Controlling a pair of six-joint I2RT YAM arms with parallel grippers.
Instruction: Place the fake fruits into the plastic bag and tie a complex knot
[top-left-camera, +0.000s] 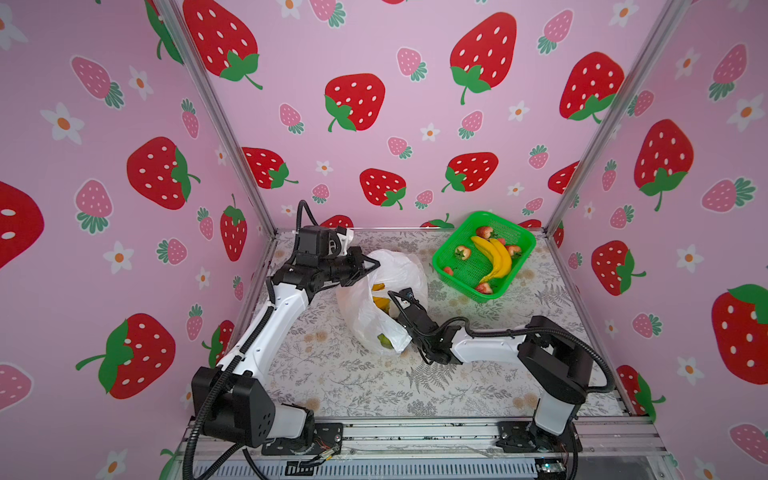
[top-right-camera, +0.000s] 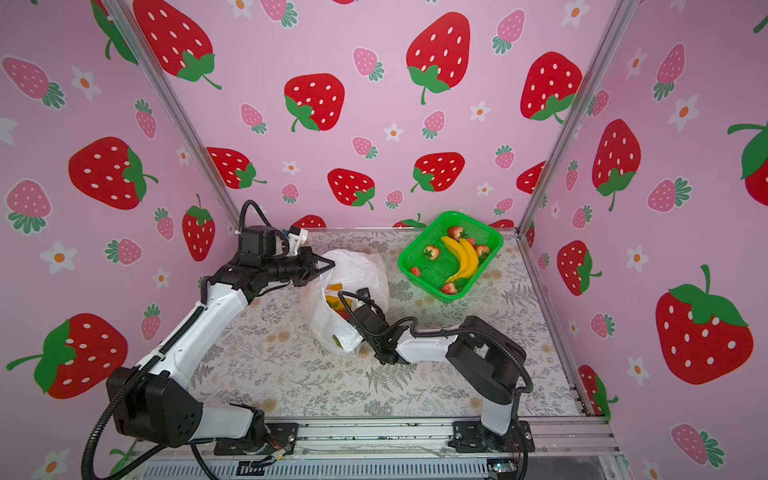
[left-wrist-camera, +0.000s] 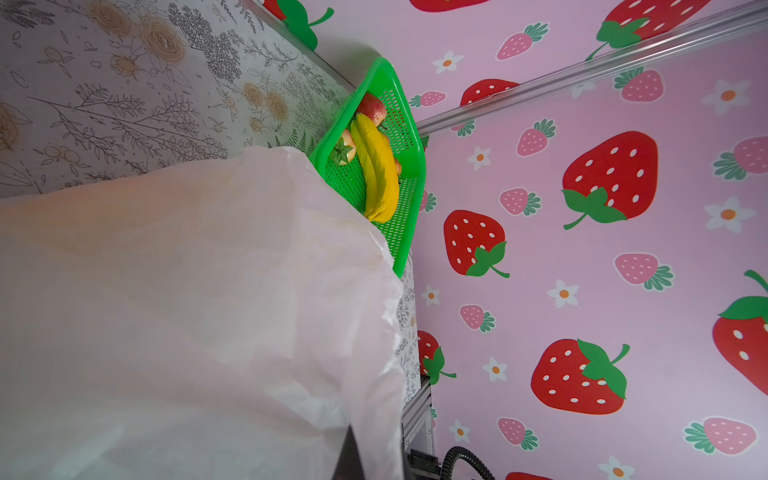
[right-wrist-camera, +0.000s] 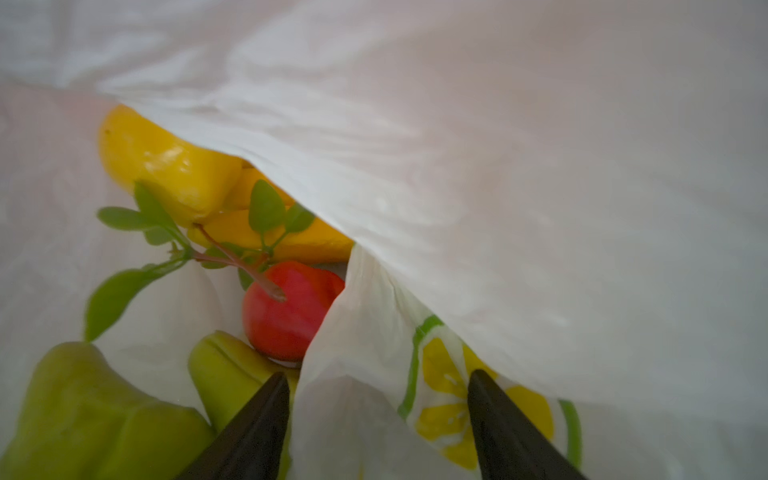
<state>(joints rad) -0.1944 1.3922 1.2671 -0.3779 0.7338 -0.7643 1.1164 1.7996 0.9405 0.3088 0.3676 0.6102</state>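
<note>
The plastic bag (top-left-camera: 399, 270) stands open on the table in both top views, white with lemon prints. My left gripper (top-left-camera: 376, 264) is shut on its upper rim, holding the mouth up; in the left wrist view the bag film (left-wrist-camera: 187, 311) hides the fingertips. My right gripper (right-wrist-camera: 376, 378) is open inside the mouth, with a loose fold of bag between its fingers. Fake fruits lie in the bag: yellow pieces (right-wrist-camera: 166, 162), a red one (right-wrist-camera: 286, 316), green ones (right-wrist-camera: 83, 407). Bananas (top-left-camera: 494, 259) and strawberries (top-left-camera: 462, 252) are in the basket. No knot is in view.
The green mesh basket (top-left-camera: 459, 235) sits at the back right of the table, close to the pink wall. A metal frame post (top-left-camera: 582, 166) rises at the back right corner. The right forearm (top-left-camera: 482, 347) lies low across the table to the right of the bag.
</note>
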